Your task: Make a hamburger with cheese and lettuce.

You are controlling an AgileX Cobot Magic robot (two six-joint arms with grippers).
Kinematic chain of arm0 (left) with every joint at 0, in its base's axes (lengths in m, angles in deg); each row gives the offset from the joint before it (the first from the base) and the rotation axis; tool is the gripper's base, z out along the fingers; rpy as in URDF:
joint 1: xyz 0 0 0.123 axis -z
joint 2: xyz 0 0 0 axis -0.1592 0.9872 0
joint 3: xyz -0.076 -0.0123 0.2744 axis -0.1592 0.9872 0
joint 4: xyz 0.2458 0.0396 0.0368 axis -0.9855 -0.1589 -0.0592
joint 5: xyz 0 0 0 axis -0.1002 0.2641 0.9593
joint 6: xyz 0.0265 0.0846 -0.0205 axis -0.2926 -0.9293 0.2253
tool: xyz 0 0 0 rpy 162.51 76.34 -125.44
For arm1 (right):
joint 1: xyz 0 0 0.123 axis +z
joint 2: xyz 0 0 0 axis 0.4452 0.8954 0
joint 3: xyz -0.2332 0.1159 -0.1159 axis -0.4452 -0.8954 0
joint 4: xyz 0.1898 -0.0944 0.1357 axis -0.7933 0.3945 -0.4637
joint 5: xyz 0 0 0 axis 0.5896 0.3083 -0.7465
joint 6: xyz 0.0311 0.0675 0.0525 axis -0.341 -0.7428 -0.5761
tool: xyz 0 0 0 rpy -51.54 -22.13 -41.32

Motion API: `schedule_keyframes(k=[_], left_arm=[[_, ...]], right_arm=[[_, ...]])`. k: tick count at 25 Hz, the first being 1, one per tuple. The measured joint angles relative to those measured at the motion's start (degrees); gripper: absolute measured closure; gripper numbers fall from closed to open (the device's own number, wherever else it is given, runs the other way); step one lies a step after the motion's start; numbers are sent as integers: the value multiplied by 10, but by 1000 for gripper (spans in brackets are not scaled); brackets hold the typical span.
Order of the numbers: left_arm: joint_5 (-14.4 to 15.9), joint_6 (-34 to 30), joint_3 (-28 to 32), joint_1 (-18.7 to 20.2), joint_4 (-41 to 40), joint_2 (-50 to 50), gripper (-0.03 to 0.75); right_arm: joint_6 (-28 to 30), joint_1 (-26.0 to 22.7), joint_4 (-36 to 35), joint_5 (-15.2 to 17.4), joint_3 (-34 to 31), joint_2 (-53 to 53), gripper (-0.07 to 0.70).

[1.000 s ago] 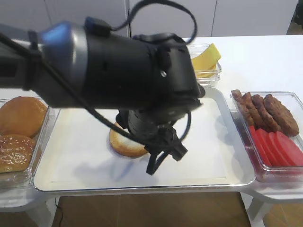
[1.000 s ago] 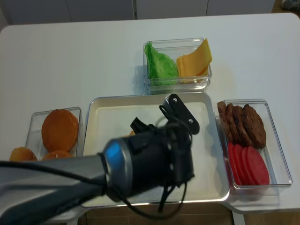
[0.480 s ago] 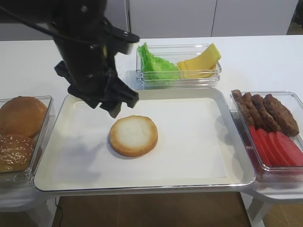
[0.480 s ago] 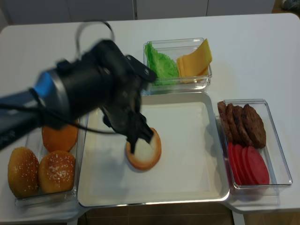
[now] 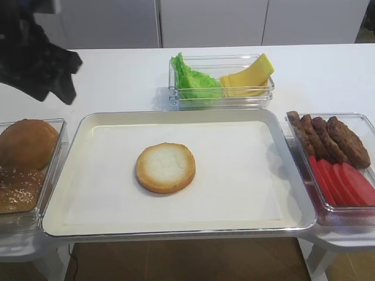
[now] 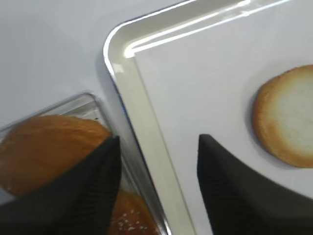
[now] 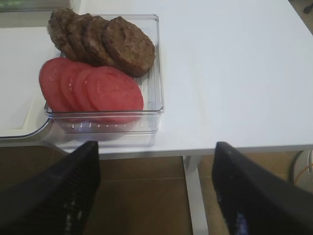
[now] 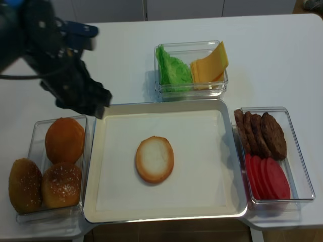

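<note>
Left gripper (image 8: 83, 103) now off hamburger (image 8: 154, 159), jaws apart, empty.

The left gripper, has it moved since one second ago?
Yes. The left gripper moved left and back, off the bun half, to the tray's far-left corner.

A white table (image 8: 121, 50) carries everything. In the middle sits a metal tray (image 8: 229, 151). Behind it, near the far edge of the tray, stands a clear box (image 8: 189, 89). To the left, just beside the tray, is a clear tub (image 8: 35, 136); to the right, another clear tub (image 8: 298, 151), also right up against the tray.
</note>
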Motion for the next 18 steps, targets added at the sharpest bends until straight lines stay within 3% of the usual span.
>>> schedule_keyframes(k=[6, 11, 18], left_arm=[[28, -34, 8, -111, 3, -62, 336], [35, -44, 76, -187, 6, -145, 336], [25, -49, 206, -197, 17, -297, 337]], right_arm=[[0, 0, 0, 0, 0, 0, 71], [0, 0, 0, 0, 0, 0, 71], [0, 0, 0, 0, 0, 0, 71]])
